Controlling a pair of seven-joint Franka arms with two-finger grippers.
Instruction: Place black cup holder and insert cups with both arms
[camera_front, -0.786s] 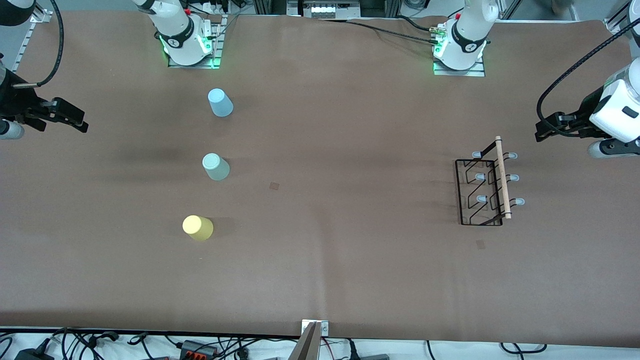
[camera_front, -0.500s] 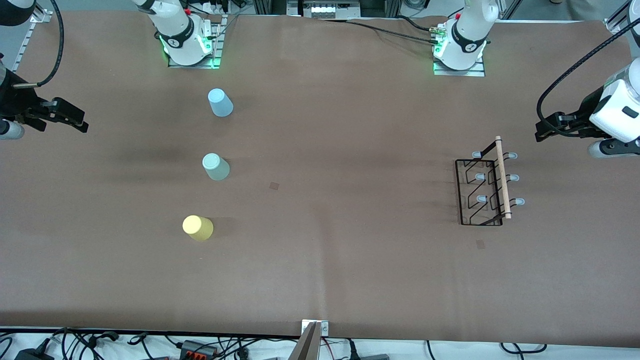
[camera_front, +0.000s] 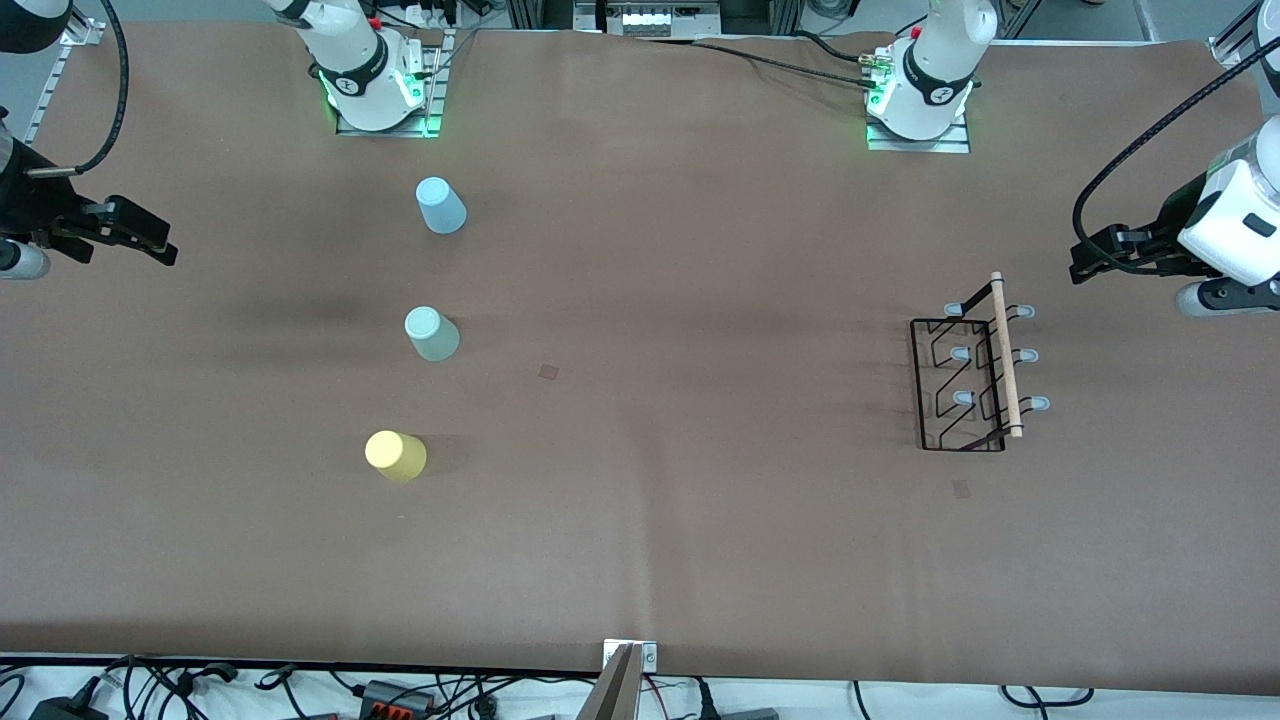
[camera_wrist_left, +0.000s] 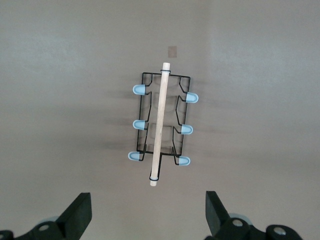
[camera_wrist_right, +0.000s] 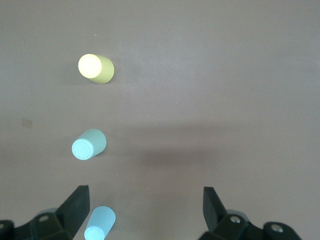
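Observation:
The black cup holder (camera_front: 975, 367) stands on the table toward the left arm's end, wooden rod on top; it also shows in the left wrist view (camera_wrist_left: 161, 125). Three cups stand upside down toward the right arm's end: light blue (camera_front: 440, 205), pale green (camera_front: 431, 333), yellow (camera_front: 395, 455). The right wrist view shows the same cups: light blue (camera_wrist_right: 99, 223), pale green (camera_wrist_right: 88, 144), yellow (camera_wrist_right: 96, 68). My left gripper (camera_front: 1088, 262) (camera_wrist_left: 148, 215) is open and empty, raised beside the holder. My right gripper (camera_front: 150, 242) (camera_wrist_right: 145, 210) is open and empty, raised at the table's end.
The table is covered in brown paper (camera_front: 660, 420). Small darker square marks (camera_front: 548, 371) (camera_front: 961, 488) lie on it. Both arm bases (camera_front: 375, 85) (camera_front: 920, 100) stand along the edge farthest from the front camera. Cables lie off the table's nearest edge.

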